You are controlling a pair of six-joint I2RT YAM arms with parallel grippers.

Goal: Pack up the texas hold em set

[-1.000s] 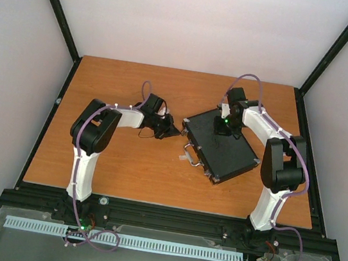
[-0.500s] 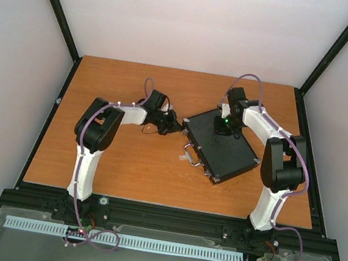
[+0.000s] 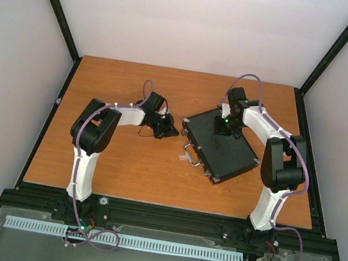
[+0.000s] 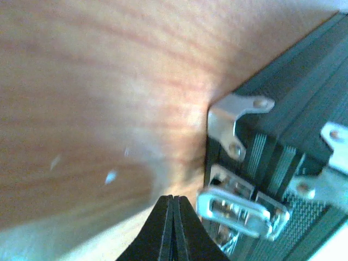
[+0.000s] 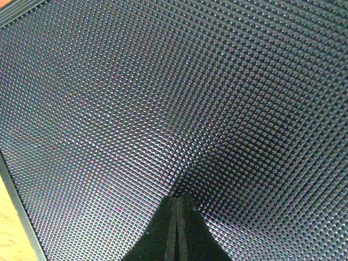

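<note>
The flat black case point(image 3: 223, 147) with silver corners lies closed on the wooden table point(image 3: 110, 167), right of centre, its handle point(image 3: 191, 155) facing front left. My right gripper point(image 3: 224, 129) is shut and empty, its tips pressed on the case's dimpled lid point(image 5: 163, 109). My left gripper point(image 3: 173, 130) is shut and empty, low over the table just left of the case's left corner; the left wrist view shows a silver latch point(image 4: 239, 209) and corner bracket point(image 4: 234, 117) close to its fingertips point(image 4: 174, 202). Chips, dice and the white disc are out of view.
A small white scrap point(image 3: 181, 159) lies on the table beside the handle. Black frame rails point(image 3: 149, 215) border the table, with white walls behind and at the sides.
My left gripper swung right towards the case's corner, then drew back slightly left. The right arm and the case have not moved.
</note>
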